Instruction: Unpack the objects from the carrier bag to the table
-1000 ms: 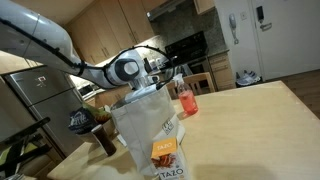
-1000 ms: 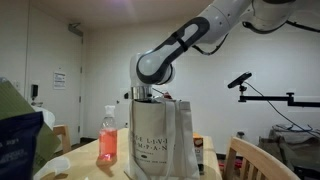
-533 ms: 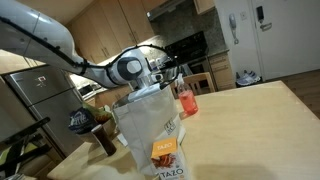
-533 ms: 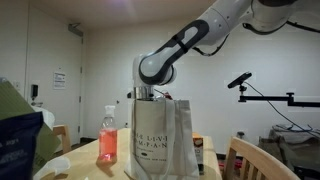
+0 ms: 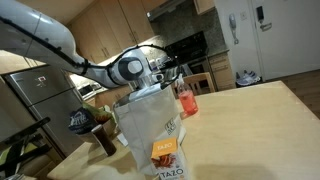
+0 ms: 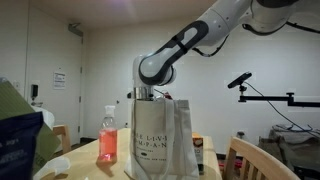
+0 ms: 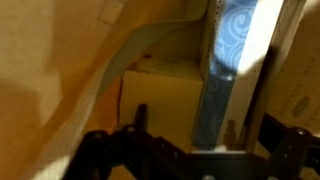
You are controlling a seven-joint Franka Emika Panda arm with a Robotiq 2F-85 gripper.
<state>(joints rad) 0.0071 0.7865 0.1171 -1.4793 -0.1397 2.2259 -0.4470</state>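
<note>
Since the pincer (image 7: 195, 152) is already down inside the mouth of the carrier bag (image 6: 160, 140), the step in hand looks like choosing and gripping the first item to lift out. The jaws stand fully spread and have hold of nothing. In the wrist view the dark fingers (image 7: 98, 148) sit at 7 and 5 o'clock of the picture.

The tall blue-and-white package (image 7: 226, 60) stands upright at 1 o'clock of that view, running down between the two fingers. It seems the natural first pick. A good grip would probably close on its broad faces, not its thin ones, with the jaws centred on it before closing. The crinkly bag wall (image 7: 60, 70) at 9 o'clock lies close by, so it could get pinched along with the package. The lift should go straight up, because the bag stands free on the worktop (image 5: 255, 115) and a sideways pull might tip it.

The bag holds the task's things and stands on the worktop, with the red bottle (image 6: 108, 138) just beside it at 9 o'clock in an exterior view.

Counted:
- **Carrier bag:** one.
- **Blue-and-white package:** one.
- **Tan cardboard box (image 7: 165, 98):** one, lying at 7 o'clock of the package.
- **Orange carton (image 5: 163, 150):** one, standing just in front of the bag in an exterior view.
- **Bottle:** one.
- **Arm and pincer:** one of each.
- **Leafy bundle:** none in view. Whether more lies deeper in the bag I cannot tell.
</note>
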